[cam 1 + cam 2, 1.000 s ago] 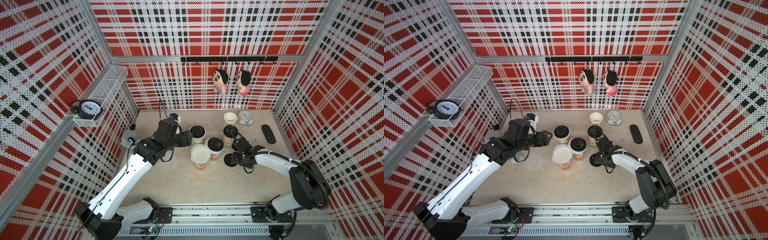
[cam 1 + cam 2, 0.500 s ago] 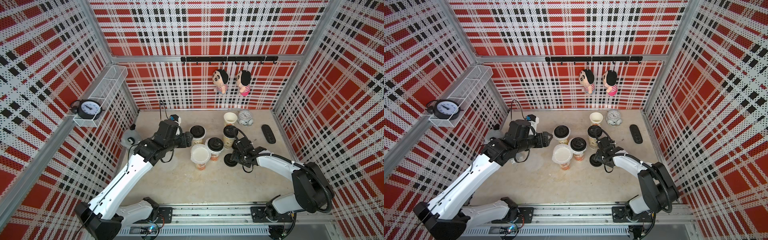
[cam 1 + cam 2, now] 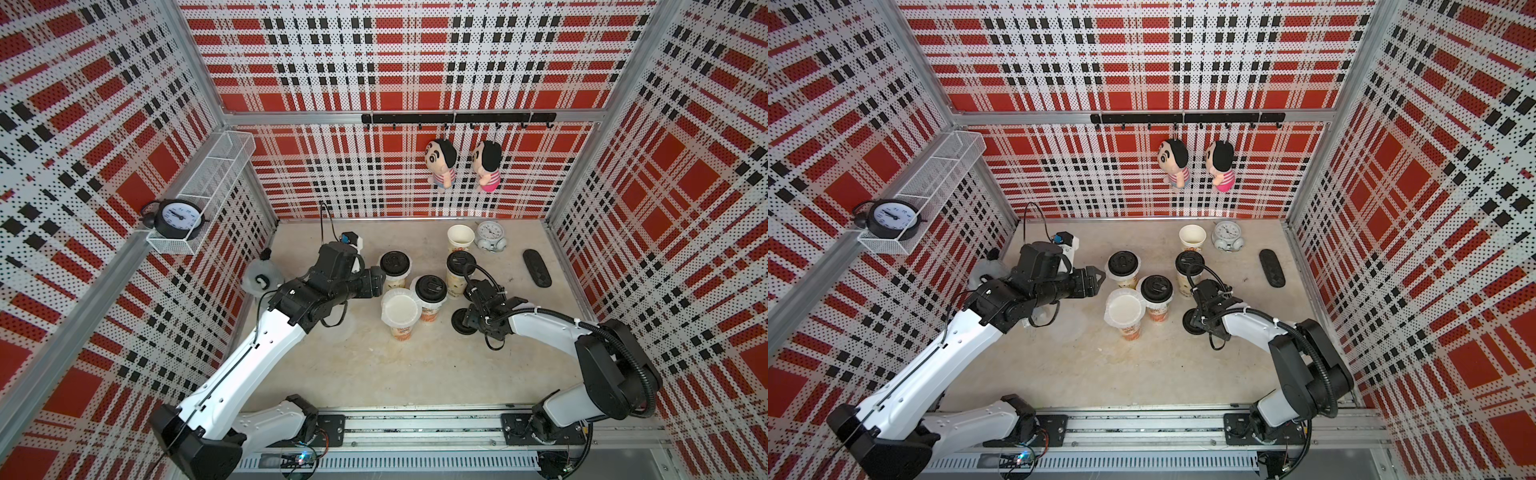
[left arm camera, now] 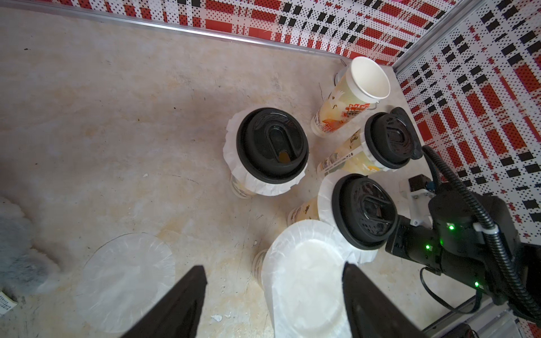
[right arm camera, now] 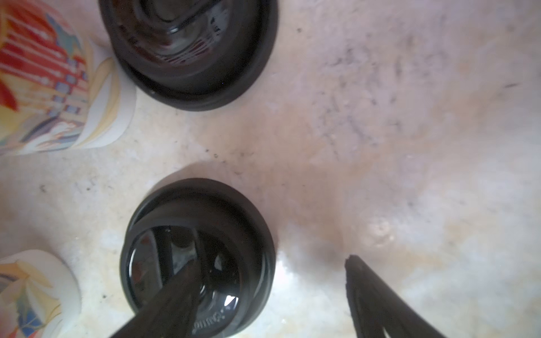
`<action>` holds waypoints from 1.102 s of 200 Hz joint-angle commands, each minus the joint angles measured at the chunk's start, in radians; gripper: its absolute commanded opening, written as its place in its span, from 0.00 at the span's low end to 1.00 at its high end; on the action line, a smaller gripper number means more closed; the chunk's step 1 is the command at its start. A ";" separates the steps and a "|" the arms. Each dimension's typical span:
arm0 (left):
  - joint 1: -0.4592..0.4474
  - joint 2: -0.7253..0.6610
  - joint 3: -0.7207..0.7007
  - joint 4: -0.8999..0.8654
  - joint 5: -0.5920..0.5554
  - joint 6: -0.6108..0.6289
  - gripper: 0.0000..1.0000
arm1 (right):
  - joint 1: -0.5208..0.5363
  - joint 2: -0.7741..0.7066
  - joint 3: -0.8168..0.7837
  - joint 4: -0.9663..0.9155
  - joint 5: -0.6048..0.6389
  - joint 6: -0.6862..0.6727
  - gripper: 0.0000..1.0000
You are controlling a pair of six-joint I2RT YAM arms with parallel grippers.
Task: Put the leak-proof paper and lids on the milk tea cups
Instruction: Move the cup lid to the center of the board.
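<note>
Paper sheet [image 4: 126, 281] lies flat on the counter [image 4: 117, 117] just beside the left tool [image 4: 272, 266], the nearer one, its jaws spread and empty. The 1 bare cup [image 4: 370, 79] stands beyond the 3 lidded cups [image 4: 272, 146] from it; the right tool [image 5: 269, 260], also spread, has just one finger over a black lid [image 5: 210, 204].

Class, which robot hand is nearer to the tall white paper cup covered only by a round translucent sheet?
Left. The left hand hangs open beside the top of that cup; the right hand is low over a black round plastic lid, beyond a lidded cup.
</note>
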 commanded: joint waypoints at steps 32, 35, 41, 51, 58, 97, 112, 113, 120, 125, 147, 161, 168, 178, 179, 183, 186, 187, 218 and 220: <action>0.008 -0.021 -0.013 0.020 0.017 0.008 0.76 | -0.006 -0.104 -0.023 -0.208 0.133 0.040 0.81; 0.008 -0.022 -0.013 0.019 0.017 0.008 0.76 | -0.007 -0.108 -0.025 -0.213 0.134 0.041 0.81; 0.008 -0.024 -0.015 0.020 0.017 0.007 0.76 | -0.009 -0.120 -0.024 -0.218 0.138 0.037 0.82; 0.008 -0.028 -0.016 0.019 0.017 0.007 0.76 | -0.012 -0.137 -0.025 -0.220 0.139 0.029 0.82; 0.008 -0.030 -0.015 0.019 0.015 0.007 0.76 | -0.016 -0.146 -0.021 -0.223 0.133 0.021 0.82; 0.009 -0.035 -0.006 0.014 0.007 0.010 0.77 | -0.016 -0.180 0.018 -0.172 0.017 -0.054 0.82; 0.011 -0.030 -0.002 0.014 0.006 0.011 0.77 | -0.012 -0.166 0.028 -0.139 -0.047 -0.073 0.82; 0.011 -0.030 -0.002 0.014 0.006 0.010 0.77 | -0.012 -0.164 0.028 -0.138 -0.056 -0.073 0.82; 0.012 -0.028 -0.001 0.014 0.006 0.011 0.77 | -0.008 -0.151 0.035 -0.127 -0.079 -0.075 0.82; 0.012 -0.026 -0.001 0.013 0.007 0.012 0.77 | -0.004 -0.140 0.040 -0.123 -0.090 -0.079 0.83; 0.014 -0.018 0.002 0.014 0.010 0.015 0.77 | 0.015 -0.080 0.073 -0.128 -0.101 -0.081 0.84; 0.014 -0.016 -0.001 0.014 0.012 0.016 0.77 | 0.023 -0.048 0.088 -0.136 -0.099 -0.079 0.85; 0.015 -0.015 -0.002 0.014 0.011 0.017 0.77 | 0.025 -0.037 0.091 -0.137 -0.095 -0.079 0.85; 0.016 -0.015 -0.003 0.014 0.012 0.018 0.77 | 0.026 -0.024 0.091 -0.140 -0.092 -0.075 0.86; 0.016 -0.014 -0.003 0.014 0.012 0.019 0.77 | 0.026 -0.024 0.091 -0.140 -0.092 -0.074 0.86; 0.017 -0.012 -0.003 0.014 0.012 0.019 0.77 | 0.026 -0.020 0.092 -0.142 -0.090 -0.074 0.86; 0.017 -0.013 -0.004 0.014 0.012 0.019 0.77 | 0.026 -0.017 0.092 -0.145 -0.088 -0.073 0.86; 0.017 -0.013 -0.005 0.014 0.012 0.019 0.77 | 0.026 -0.015 0.092 -0.145 -0.087 -0.072 0.86; 0.020 -0.009 -0.006 0.015 0.016 0.022 0.77 | 0.026 -0.004 0.092 -0.148 -0.074 -0.074 0.87; 0.020 -0.007 -0.006 0.016 0.016 0.022 0.77 | 0.026 -0.004 0.092 -0.146 -0.074 -0.075 0.87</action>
